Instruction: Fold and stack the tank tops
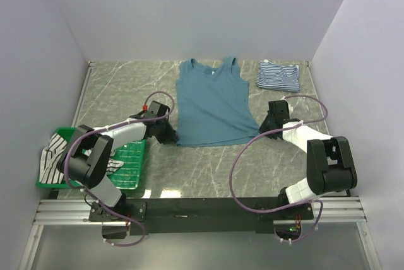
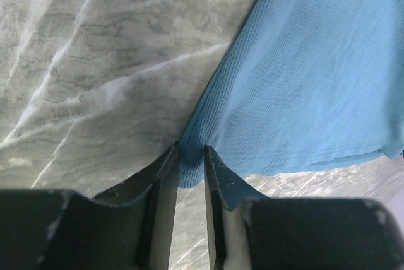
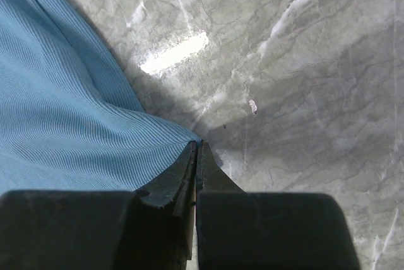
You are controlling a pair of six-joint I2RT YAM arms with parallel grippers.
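Observation:
The plain teal-blue tank top (image 1: 211,103) lies flat in the middle of the table, straps to the back. My left gripper (image 1: 169,136) is part open at its near left hem corner, and the cloth (image 2: 303,81) shows between the fingers (image 2: 191,150). My right gripper (image 1: 264,128) is shut on the near right hem corner, the jaws closed tight (image 3: 196,147) on the teal cloth (image 3: 57,118). The fine navy-and-white striped tank top (image 1: 278,76) lies folded at the back right. The black-and-white striped tank top (image 1: 52,159) hangs crumpled over the basket's left edge.
A green plastic basket (image 1: 132,156) stands at the near left, next to the left arm. White walls enclose the marble table on three sides. Purple cables loop off both arms.

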